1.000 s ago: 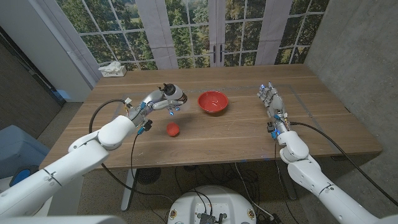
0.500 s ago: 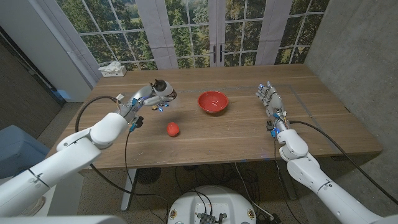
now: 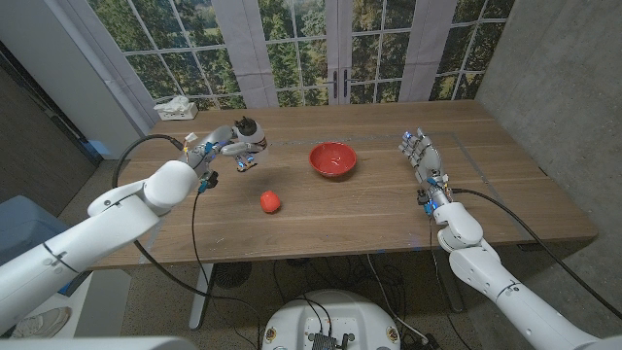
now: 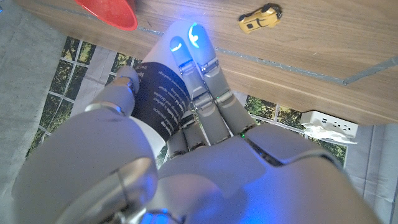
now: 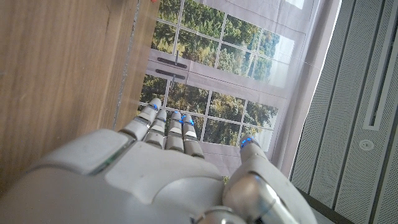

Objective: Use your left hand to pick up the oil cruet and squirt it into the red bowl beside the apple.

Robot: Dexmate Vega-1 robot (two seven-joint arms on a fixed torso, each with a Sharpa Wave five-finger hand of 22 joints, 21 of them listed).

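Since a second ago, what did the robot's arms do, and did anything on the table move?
The left hand, gripping the black-labelled oil cruet, has carried it away from the red bowl, toward the table's far left side. It has not let go. The apple and bowl stayed put, and the right hand stayed level and open in its spot above the table.

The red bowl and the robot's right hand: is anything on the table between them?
No. In the head view, bare wood lies between the red bowl and the right hand.

Lab or test room | wooden table (image 3: 369, 209) | concrete wall (image 3: 554, 87) | curtain printed with glass doors (image 3: 335, 49) and trees
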